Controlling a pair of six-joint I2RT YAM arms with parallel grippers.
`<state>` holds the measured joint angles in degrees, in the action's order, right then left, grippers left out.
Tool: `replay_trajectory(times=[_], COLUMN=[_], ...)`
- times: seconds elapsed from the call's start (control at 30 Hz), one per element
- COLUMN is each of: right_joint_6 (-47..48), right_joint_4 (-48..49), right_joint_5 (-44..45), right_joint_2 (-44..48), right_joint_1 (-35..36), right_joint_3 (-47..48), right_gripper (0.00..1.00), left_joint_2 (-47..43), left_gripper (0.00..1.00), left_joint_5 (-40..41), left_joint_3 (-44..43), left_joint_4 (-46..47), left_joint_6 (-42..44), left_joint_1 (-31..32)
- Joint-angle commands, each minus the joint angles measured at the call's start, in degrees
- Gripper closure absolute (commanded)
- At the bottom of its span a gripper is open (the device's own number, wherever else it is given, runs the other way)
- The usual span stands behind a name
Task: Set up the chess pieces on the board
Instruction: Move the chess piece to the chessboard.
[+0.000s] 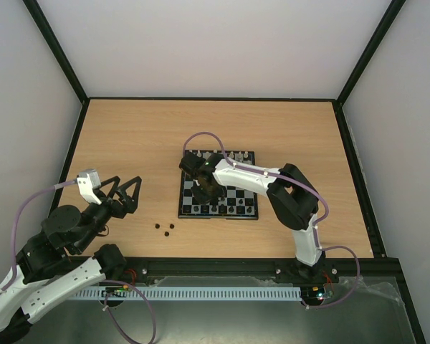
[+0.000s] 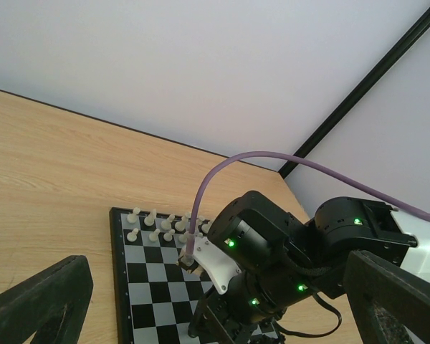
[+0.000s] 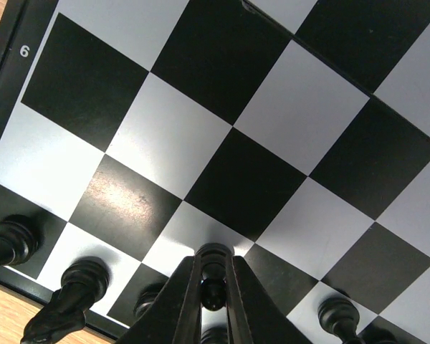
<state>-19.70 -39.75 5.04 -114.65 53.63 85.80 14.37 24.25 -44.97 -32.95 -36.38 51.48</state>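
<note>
Gripping black piece (image 3: 214, 259) between right fingers (image 3: 178, 304).

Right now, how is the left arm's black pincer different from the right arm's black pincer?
The left arm's black pincer is wide open and empty. The right arm's black pincer is shut on a tiny black chess piece. The left one hangs above the wooden table, off to the side of the small black-and-white checkered board. The right one is low over that board. Both are black and have two fingers.
</note>
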Motion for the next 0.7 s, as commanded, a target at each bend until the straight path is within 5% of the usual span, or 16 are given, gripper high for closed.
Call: replay_trajectory(times=[0.0, 0.67], right_joint_6=[-0.02, -1.0], right_joint_4=[-1.61, -0.92], right_joint_5=[0.35, 2.06], right_joint_2=[-0.06, 3.62], right_joint_1=[-0.1, -0.49], right_joint_3=[0.06, -4.64], right_gripper=[0.89, 0.9], left_joint_2=[0.48, 2.08], left_gripper=[0.01, 0.01], left_joint_5=[0.8, 0.7], left_joint_3=[-0.49, -0.51], left_joint_4=[0.17, 0.14], left_joint_6=[0.35, 0.33], left_joint_1=[0.33, 0.3])
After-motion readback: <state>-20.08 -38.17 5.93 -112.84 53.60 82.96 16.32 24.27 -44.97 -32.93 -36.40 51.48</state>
